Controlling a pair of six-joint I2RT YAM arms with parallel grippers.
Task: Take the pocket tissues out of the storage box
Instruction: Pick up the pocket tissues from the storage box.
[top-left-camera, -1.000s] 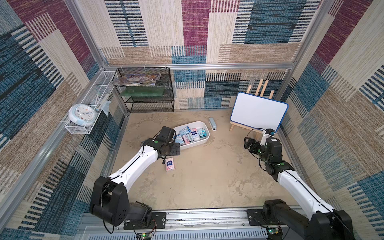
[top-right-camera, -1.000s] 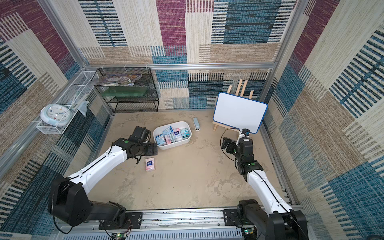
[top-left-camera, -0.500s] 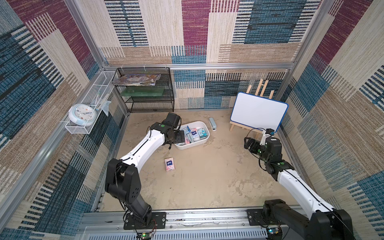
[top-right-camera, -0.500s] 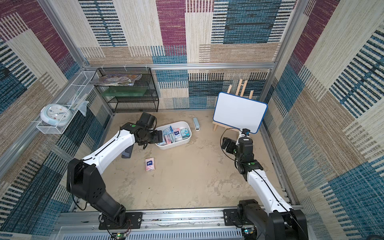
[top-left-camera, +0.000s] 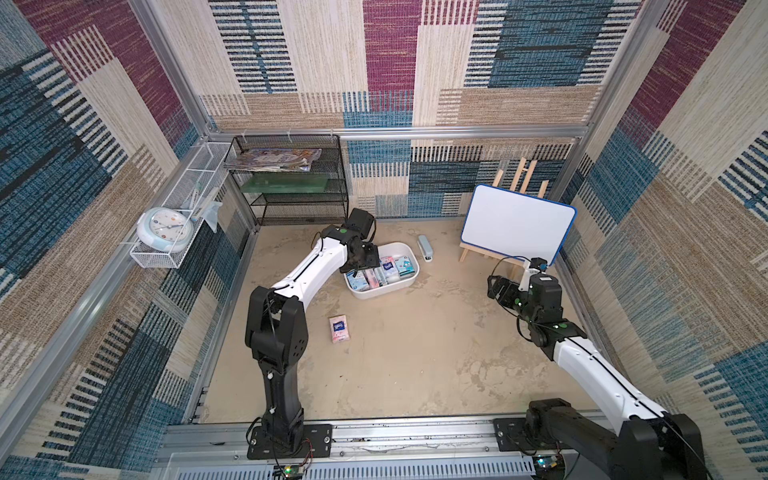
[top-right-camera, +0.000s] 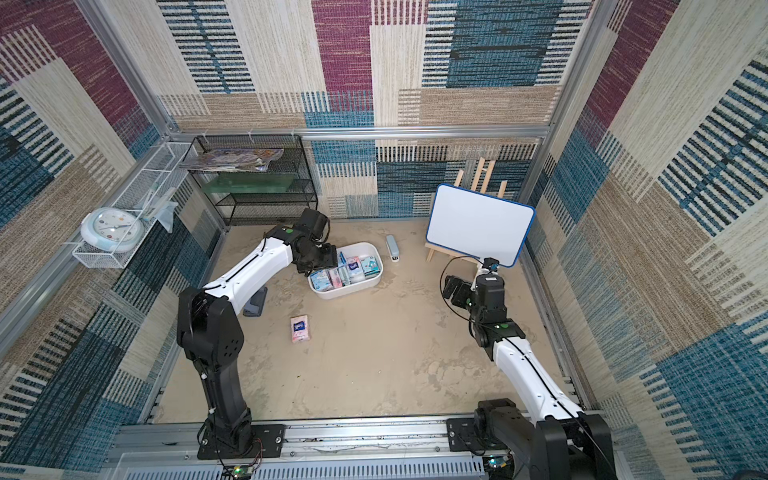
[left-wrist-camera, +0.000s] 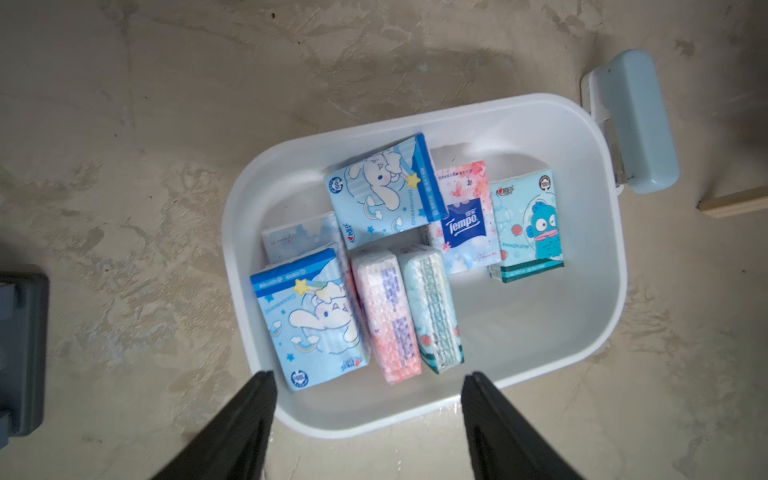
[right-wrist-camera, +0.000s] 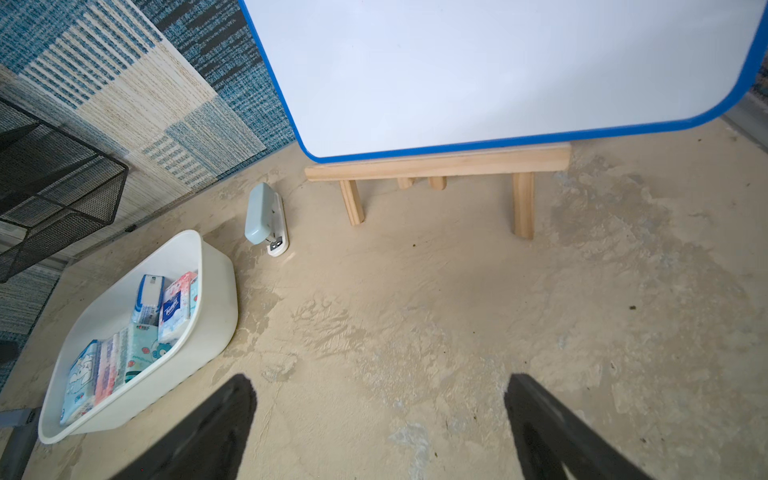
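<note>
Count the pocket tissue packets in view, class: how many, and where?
8: seven in the storage box, one pink packet on the floor outside it. Others could be hidden underneath.

We are seeing a smooth plastic storage box (left-wrist-camera: 540, 332), shiny soft pocket tissues (left-wrist-camera: 386, 191), and a rough, matt floor (left-wrist-camera: 124, 124).

Both arms (top-left-camera: 309, 270) have white shells, black joints, thin black cables, seemingly green dots, black fingers (left-wrist-camera: 232, 432).

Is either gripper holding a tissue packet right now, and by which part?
Nothing is held: left gripper is open above the storage box, right gripper open, both empty.
</note>
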